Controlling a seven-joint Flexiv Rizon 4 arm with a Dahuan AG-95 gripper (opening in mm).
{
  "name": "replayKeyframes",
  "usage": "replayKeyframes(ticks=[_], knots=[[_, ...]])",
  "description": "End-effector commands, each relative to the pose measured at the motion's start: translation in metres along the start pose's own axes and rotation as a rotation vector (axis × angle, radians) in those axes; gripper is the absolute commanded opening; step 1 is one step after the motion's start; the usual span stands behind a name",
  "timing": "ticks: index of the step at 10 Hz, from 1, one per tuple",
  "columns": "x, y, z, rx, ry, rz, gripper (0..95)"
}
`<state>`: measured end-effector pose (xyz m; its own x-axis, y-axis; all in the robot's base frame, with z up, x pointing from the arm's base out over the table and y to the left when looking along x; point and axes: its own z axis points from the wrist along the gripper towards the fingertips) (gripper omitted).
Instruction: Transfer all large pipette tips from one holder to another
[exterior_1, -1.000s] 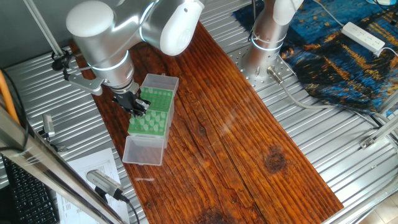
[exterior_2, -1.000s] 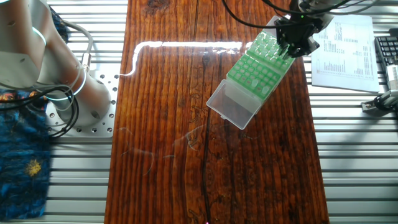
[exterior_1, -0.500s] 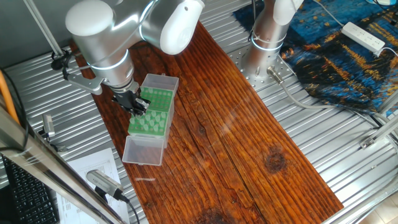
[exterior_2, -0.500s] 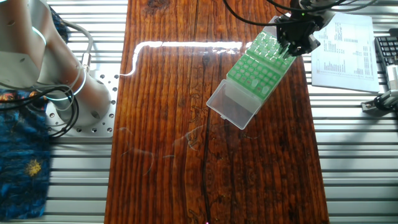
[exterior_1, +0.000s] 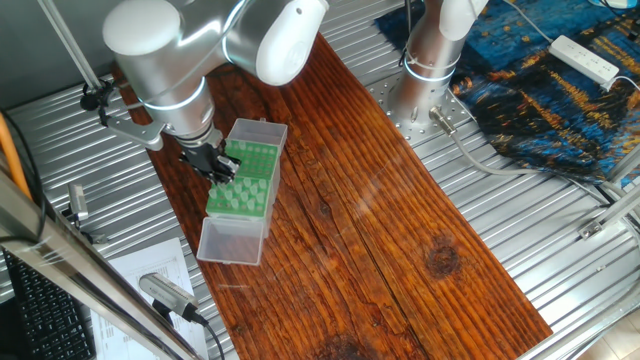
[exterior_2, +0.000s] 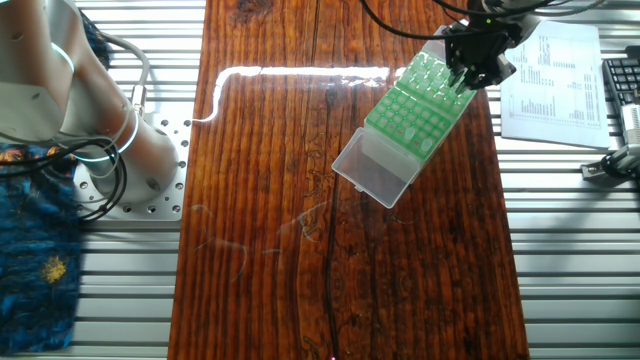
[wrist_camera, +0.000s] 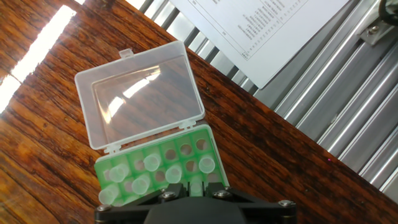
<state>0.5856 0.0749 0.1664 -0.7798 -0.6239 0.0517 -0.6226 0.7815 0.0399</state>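
A flat green rack (exterior_1: 246, 178) (exterior_2: 412, 112) (wrist_camera: 163, 157) lies on the wooden board, its clear hinged lid (wrist_camera: 140, 98) (exterior_1: 232, 241) folded open beside it. Several large pipette tips (wrist_camera: 151, 163) (exterior_2: 428, 72) stand upright in the holes at one end, pale and translucent. My gripper (wrist_camera: 196, 185) (exterior_1: 222, 174) (exterior_2: 463, 82) hangs over that end. One pale tip stands in the narrow gap between its two black fingers, which press on it from both sides. Only this one rack shows as a holder.
A printed sheet (wrist_camera: 267, 31) (exterior_2: 556, 70) lies on the ribbed metal table next to the board's edge. A second arm's base (exterior_1: 426, 68) (exterior_2: 112, 150) stands at the board's other side, near a blue cloth (exterior_1: 545, 85) and a power strip (exterior_1: 586, 58).
The hand has crept slightly upward over the rack's filled end. Rack and lid have not moved.
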Motion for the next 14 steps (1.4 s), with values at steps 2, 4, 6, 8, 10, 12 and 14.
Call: replayKeyframes(ticks=[2, 4, 6, 8, 10, 12, 14], knots=[[0.001, 0.0, -0.003, -0.002, 0.006, 0.0, 0.0], [0.001, 0.0, -0.004, 0.001, 0.011, -0.002, 0.0], [0.001, 0.001, -0.005, 0.0, 0.011, -0.003, 0.0], [0.002, 0.001, -0.008, -0.001, 0.012, -0.003, 0.0], [0.002, 0.002, -0.009, -0.002, 0.014, -0.003, 0.0], [0.003, 0.002, -0.011, -0.003, 0.015, -0.002, 0.0], [0.003, 0.002, -0.012, -0.004, 0.015, -0.001, 0.0]])
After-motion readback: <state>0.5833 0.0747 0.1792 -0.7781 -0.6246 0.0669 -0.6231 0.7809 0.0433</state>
